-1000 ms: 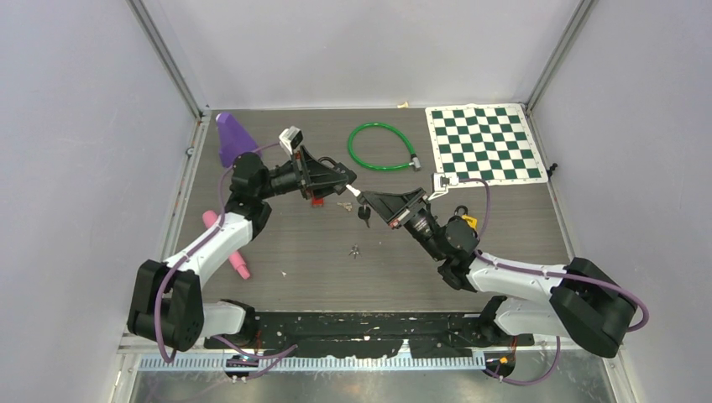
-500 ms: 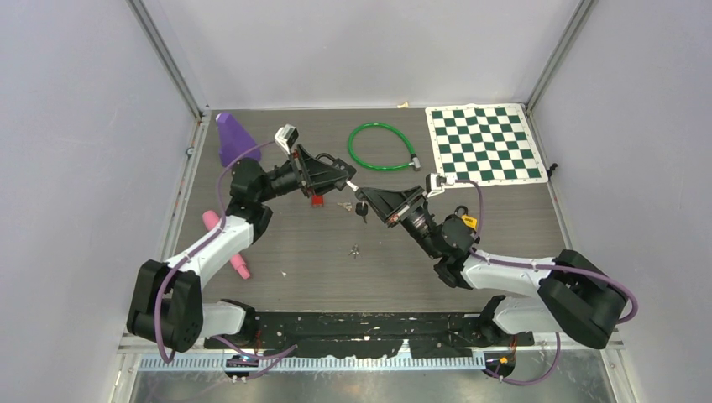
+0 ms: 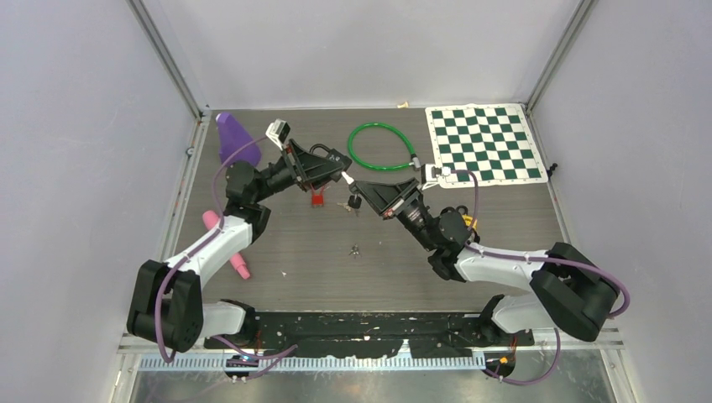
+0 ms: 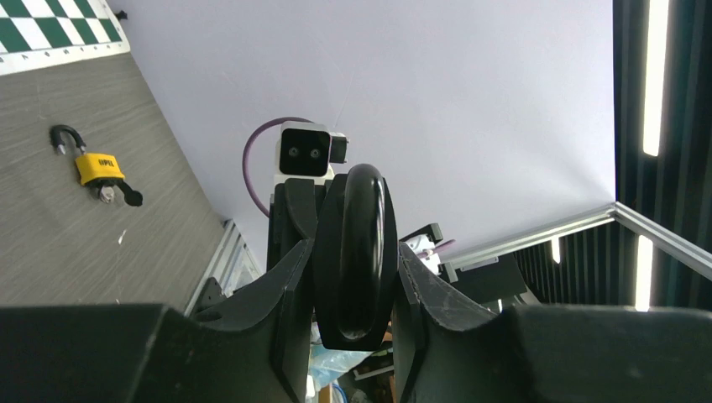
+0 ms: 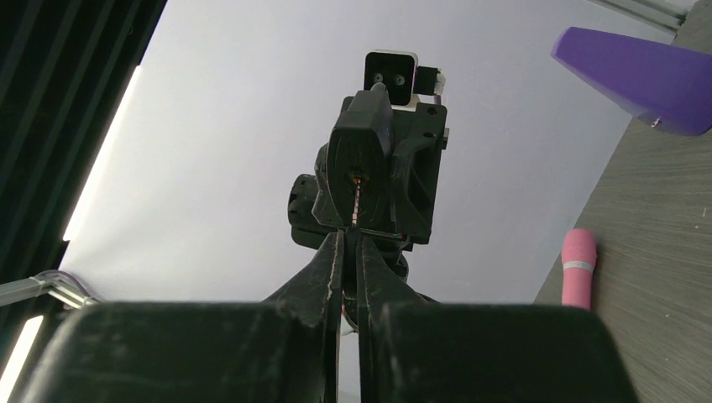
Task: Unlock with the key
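Padlock (image 4: pixel 350 252), we judge rigid and fairly heavy, sits clamped in our left hand (image 3: pixel 338 170); at its 4 o'clock our right hand (image 3: pixel 363 190) pinches the thin, slippery key (image 5: pixel 358 206), best held at its head.

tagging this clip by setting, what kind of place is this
Probably a robot lab test cell: a table boxed in by plain walls on aluminium framing, and props like a checkerboard mat and green cable lock.
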Controlling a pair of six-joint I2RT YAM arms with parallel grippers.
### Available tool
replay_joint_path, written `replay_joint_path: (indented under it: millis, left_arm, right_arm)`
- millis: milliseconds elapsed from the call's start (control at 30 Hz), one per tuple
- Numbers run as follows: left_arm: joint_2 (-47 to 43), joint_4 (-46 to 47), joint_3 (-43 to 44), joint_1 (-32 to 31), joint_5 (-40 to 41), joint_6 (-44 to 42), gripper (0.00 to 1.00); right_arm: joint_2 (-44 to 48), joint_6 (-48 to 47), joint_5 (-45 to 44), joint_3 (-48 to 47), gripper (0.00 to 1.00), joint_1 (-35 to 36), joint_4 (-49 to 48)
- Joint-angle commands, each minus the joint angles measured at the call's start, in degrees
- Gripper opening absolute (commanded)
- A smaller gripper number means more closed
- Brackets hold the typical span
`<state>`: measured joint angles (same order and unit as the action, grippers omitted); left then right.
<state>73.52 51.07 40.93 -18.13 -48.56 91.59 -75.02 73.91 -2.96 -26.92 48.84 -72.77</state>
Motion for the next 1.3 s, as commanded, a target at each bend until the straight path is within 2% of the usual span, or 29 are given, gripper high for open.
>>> replay_joint_path:
  millis: [0, 133, 233, 333, 467, 600, 667, 733, 900, 1100, 1267]
  left_arm:
    - [-1.1, 4.9, 1.5, -3.0, -8.1, 0.9, 0.00]
    - [-0.5, 4.8, 2.3, -3.0, -11.6, 1.3, 0.00]
    - [-1.1, 4.2, 3.2, -2.5, -13.5, 1.1, 0.00]
    - [-2.5, -0.4, 3.2, -0.7, -14.6, -2.2, 0.00]
    - [-4.7, -13.6, 4.6, 0.6, -15.2, -11.8, 0.00]
    - [-7.3, -32.4, 8.0, 0.6, -14.6, -25.3, 0.00]
    - [-8.1, -37.6, 9.1, 0.6, -13.4, -28.8, 0.00]
    - [-8.6, -36.2, 8.5, 0.6, -12.2, -27.3, 0.00]
    - [-8.4, -24.8, 5.9, -0.7, -10.3, -18.3, 0.00]
    - [-8.7, -23.3, 5.0, -5.1, -7.7, -17.7, 0.00]
    - [-9.4, -19.2, 3.3, -5.0, -7.7, -18.1, 0.00]
  right_arm:
    - [-3.7, -2.8, 7.0, -5.6, 0.05, 0.0, -3.2]
    - [-7.3, -0.7, 14.5, -8.9, 0.06, -2.1, -5.3]
    - [-8.8, 2.7, 18.6, -8.0, 0.05, -5.3, -6.9]
    - [-9.1, 5.6, 22.0, -7.1, 0.05, -8.0, -7.0]
    - [-6.5, 5.6, 23.6, -5.5, 0.05, -9.9, -3.9]
    - [-2.6, 0.2, 24.7, -7.2, 0.06, -10.2, 5.5]
    - [-1.3, -1.3, 24.4, -7.8, 0.05, -10.2, 8.8]
    - [-1.0, -1.7, 23.9, -7.8, 0.05, -10.1, 8.4]
    - [-2.7, -1.7, 21.3, -7.3, 0.05, -8.2, 3.7]
    - [-5.5, -2.5, 17.0, -8.7, 0.05, -6.3, -1.0]
    - [-7.5, 2.1, 16.5, -8.2, 0.05, -6.1, -3.7]
